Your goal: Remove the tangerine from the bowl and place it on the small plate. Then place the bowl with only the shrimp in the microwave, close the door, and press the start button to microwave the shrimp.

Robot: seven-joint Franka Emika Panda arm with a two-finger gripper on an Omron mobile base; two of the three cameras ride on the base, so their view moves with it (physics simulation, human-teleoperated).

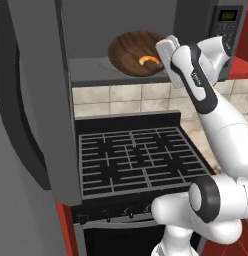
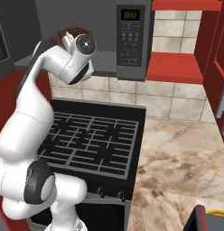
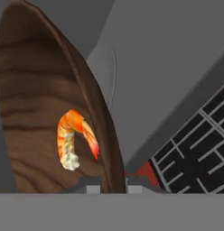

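The dark wooden bowl (image 1: 131, 50) is inside the open microwave (image 1: 227, 25), tilted over its grey floor. The curved orange shrimp (image 1: 148, 60) lies in it alone. My gripper (image 3: 114, 188) is shut on the bowl's near rim (image 3: 109, 149), with the shrimp (image 3: 73, 140) just past the fingertips. The door (image 1: 31, 100) stands swung wide open at the left. From the right base view, a bit of the bowl (image 2: 68, 34) shows behind my wrist, left of the keypad panel (image 2: 131, 40). The tangerine is out of view, and I cannot make out the small plate.
A black stove with grates (image 1: 136, 160) lies below the microwave. A marble counter (image 2: 177, 158) runs to its right, under red cabinets (image 2: 177, 67). A dark object with a yellow sliver (image 2: 208, 219) pokes in at the bottom right edge.
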